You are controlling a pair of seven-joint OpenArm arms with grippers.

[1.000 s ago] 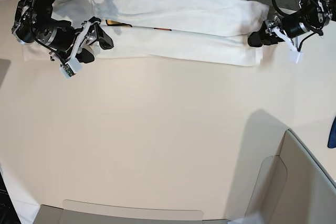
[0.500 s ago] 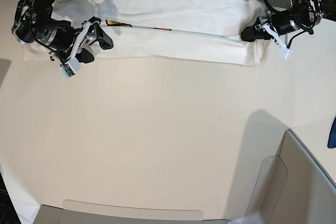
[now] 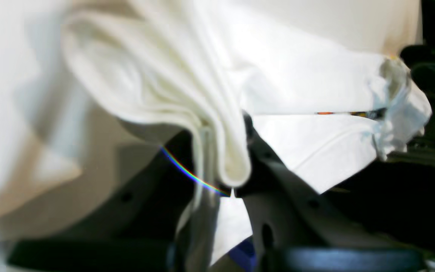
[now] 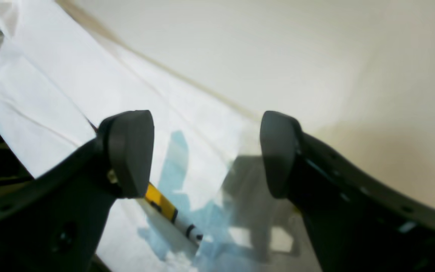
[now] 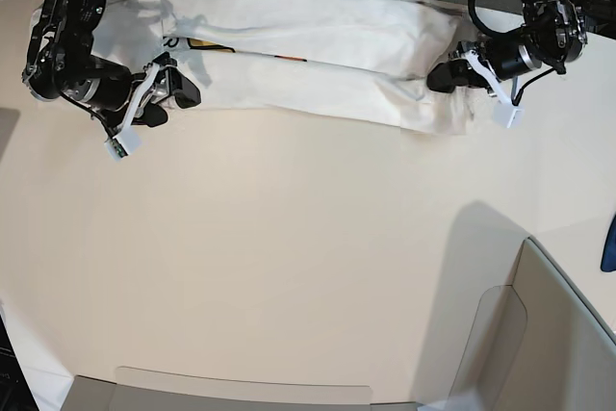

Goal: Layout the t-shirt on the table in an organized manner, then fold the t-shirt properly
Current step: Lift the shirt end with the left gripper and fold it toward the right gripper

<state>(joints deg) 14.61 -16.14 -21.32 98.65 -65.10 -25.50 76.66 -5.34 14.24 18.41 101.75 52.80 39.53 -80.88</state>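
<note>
Right gripper [image 5: 166, 95]: I see jaws wide, above the shirt's left end.
T-shirt [image 5: 318, 55]: folded band along the table's [image 5: 289, 257] far edge.
Left gripper [image 5: 441, 75]: pinches the shirt's right end; my left wrist view alone shows gathered cloth [image 3: 217, 124] between the jaws.

Soft matt white cloth t-shirt [image 5: 318, 64], smooth matt beige table [image 5: 289, 257], matt blk plastic gripper pads [image 4: 132, 151]

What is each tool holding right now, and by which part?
Left tool is shut on the t-shirt, pinching a bunched fold at its end edge. Right tool is open over the shirt, holding nothing.
</note>
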